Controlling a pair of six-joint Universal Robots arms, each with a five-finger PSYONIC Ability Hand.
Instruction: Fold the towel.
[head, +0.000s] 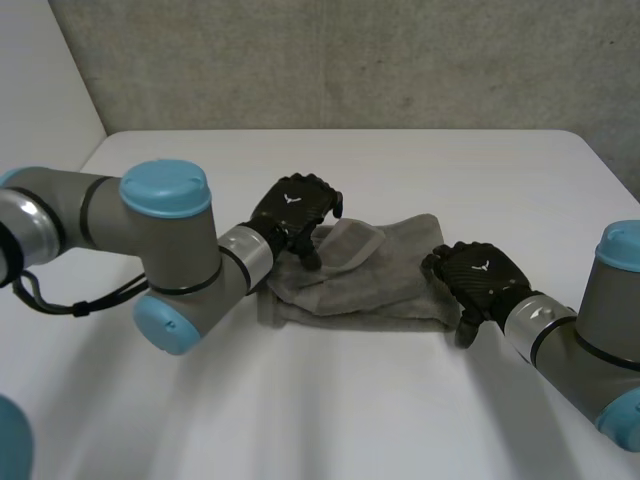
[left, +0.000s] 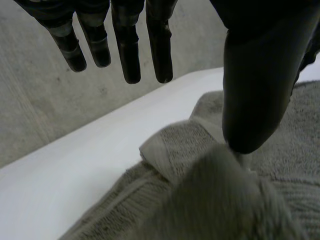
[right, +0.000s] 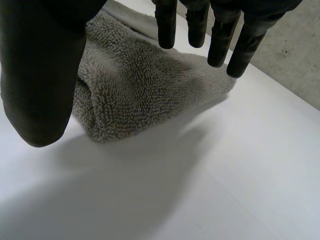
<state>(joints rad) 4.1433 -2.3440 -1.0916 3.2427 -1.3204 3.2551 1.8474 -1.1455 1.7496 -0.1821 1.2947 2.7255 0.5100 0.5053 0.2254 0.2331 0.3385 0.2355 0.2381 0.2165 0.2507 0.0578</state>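
Observation:
A grey towel lies folded in a thick bundle at the middle of the white table. My left hand hovers over the towel's left rear part. In the left wrist view its fingers are straight and off the cloth, and its thumb touches a raised fold of the towel with its tip. My right hand sits at the towel's right end. In the right wrist view its fingers are straight, its thumb is spread apart, and the towel's rounded end lies below the palm, not gripped.
A grey wall stands behind the table's far edge. White tabletop stretches in front of the towel and to both sides. Both arms reach in from the near corners.

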